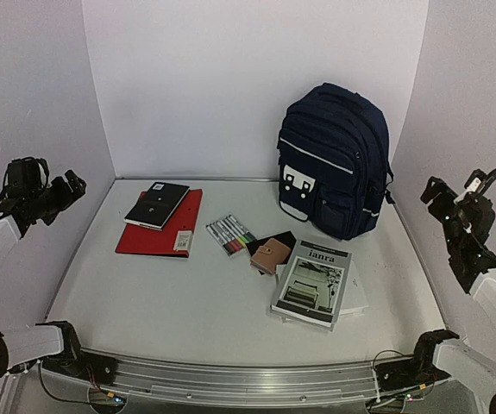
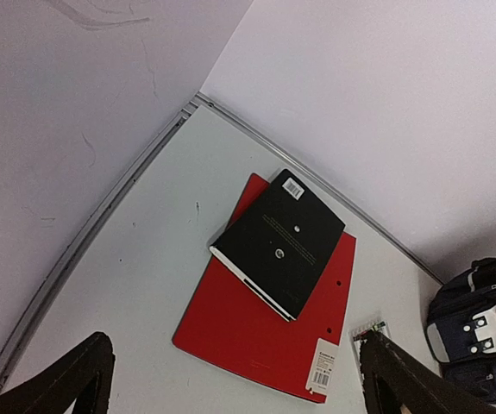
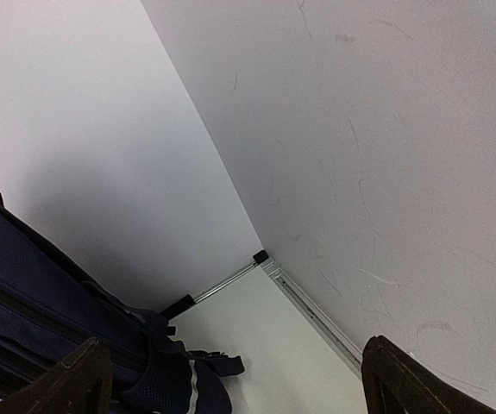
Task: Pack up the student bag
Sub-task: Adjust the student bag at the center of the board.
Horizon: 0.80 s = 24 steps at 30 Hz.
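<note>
The navy backpack [image 1: 334,159] stands upright and closed, its inside hidden, near the wide-open right gripper's [image 1: 459,185] left and far to the right of the equally wide, empty left gripper [image 1: 51,179]

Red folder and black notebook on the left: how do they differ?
The red folder is larger and thin; the black notebook is smaller and thicker, with white page edges showing. The red folder lies directly on the table; the black notebook rests on top of it, turned askew and overhanging its edge. Both lie flat, are rectangular, and carry a white barcode label.
</note>
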Available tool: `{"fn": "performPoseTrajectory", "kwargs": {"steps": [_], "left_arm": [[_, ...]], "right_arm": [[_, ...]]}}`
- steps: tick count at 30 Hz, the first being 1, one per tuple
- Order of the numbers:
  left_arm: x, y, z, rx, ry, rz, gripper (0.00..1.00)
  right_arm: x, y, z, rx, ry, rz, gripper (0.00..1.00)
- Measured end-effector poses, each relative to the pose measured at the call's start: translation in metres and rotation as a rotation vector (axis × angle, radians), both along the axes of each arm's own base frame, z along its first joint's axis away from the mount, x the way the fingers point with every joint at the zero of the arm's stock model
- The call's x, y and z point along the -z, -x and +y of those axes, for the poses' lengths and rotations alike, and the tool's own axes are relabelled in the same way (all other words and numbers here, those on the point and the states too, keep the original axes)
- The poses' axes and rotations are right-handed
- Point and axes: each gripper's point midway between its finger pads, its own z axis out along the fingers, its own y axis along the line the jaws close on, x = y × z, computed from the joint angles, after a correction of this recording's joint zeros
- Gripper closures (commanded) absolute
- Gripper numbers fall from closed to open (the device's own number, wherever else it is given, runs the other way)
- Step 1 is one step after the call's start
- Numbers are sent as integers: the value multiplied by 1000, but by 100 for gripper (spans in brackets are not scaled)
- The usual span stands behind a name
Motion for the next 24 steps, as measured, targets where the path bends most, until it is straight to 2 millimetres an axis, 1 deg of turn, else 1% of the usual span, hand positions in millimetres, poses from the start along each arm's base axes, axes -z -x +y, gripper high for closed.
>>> {"fn": "performPoseTrajectory", "kwargs": {"steps": [4, 8, 11, 14, 16, 19, 21, 24], "left_arm": [[2, 2, -2, 12, -5, 17, 0], [8, 4, -4, 31, -4, 43, 0], [14, 6, -10, 63, 1, 67, 1], [14, 5, -20, 117, 26, 66, 2], [12, 5, -29, 164, 52, 56, 3], [12, 2, -43, 239, 98, 45, 3], [16, 0, -56, 293, 136, 45, 4], [23, 0, -75, 359, 178, 54, 6]], "right_arm": [[-6, -3, 1, -6, 5, 11, 2], [-18, -11, 6, -39, 11, 27, 2], [-25, -25, 17, -106, 21, 55, 2], [-32, -45, 32, -198, 30, 97, 2], [-34, -61, 48, -271, 35, 139, 2], [-41, -79, 83, -391, 59, 180, 2], [-48, -83, 110, -471, 80, 191, 2], [-63, -87, 137, -557, 105, 176, 2]]}}
